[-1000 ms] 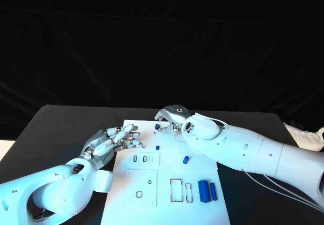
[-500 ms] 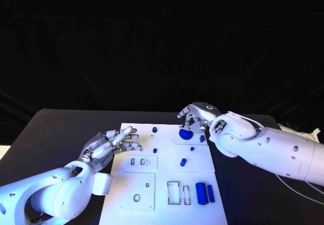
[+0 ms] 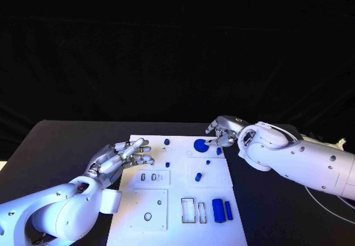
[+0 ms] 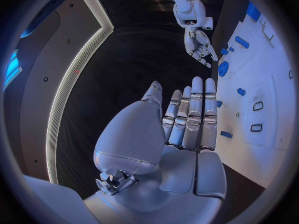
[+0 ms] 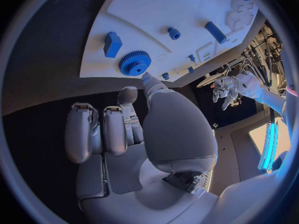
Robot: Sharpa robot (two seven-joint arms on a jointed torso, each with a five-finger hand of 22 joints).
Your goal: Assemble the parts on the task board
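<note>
1. Right hand (image 3: 224, 132) at the far right corner of the task board (image 3: 174, 205), fingers curled in toward the palm, nothing held; one fingertip (image 5: 146, 77) reaching toward the blue gear (image 3: 200, 145), touching or just short of it, cannot tell which.
2. Just beside that hand, on the board: the gear lying flat; a small blue block (image 3: 219, 151) next to it, on the side nearer the right arm.
3. Farther out from the right hand, down the board: a small blue peg (image 3: 208, 162), then an oblong blue piece (image 3: 197, 177).
4. Well apart from both hands, at the board's near right: two long blue bars (image 3: 219, 210) side by side, next to rectangular slots (image 3: 188, 210).
5. Left hand (image 3: 118, 158) over the board's left edge, empty, fingers stretched out and slightly apart.
6. Just past the left fingertips: two small blue pegs (image 3: 167, 164), one beyond the other, toward the far edge.
</note>
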